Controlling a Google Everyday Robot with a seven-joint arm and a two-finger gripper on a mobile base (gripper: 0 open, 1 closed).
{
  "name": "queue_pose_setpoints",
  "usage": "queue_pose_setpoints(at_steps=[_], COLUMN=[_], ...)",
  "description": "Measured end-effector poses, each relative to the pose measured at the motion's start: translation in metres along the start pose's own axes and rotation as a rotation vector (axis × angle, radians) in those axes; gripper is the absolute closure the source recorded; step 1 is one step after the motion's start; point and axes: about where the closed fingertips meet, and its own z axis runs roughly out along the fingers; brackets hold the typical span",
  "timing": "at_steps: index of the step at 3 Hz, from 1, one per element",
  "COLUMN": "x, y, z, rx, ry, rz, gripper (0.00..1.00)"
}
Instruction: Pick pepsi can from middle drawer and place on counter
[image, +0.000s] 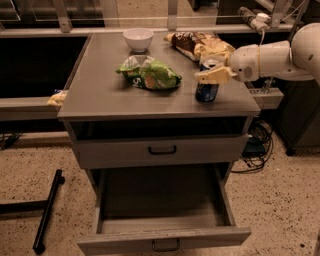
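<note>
The pepsi can (206, 91), dark blue with a silver top, stands upright on the counter (100, 90) near its front right corner. My gripper (213, 75) reaches in from the right on a white arm, and its pale fingers (210, 76) are opening around the can's upper part. The middle drawer (162, 239) is pulled wide open at the bottom of the cabinet and its inside is empty.
On the counter are a white bowl (138, 38) at the back, a green chip bag (150, 74) in the middle and a brown snack bag (199, 45) behind the can. The drawer above (162, 150) is closed. A black stand leg (47, 210) lies on the floor at left; cables (255, 145) hang at right.
</note>
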Motion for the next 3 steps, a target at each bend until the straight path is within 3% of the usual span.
queue_pose_setpoints(at_steps=[3], x=[0.0000], y=[0.0000], z=[0.0001], rx=[0.000], ry=[0.000], rz=[0.000], gripper=[0.11])
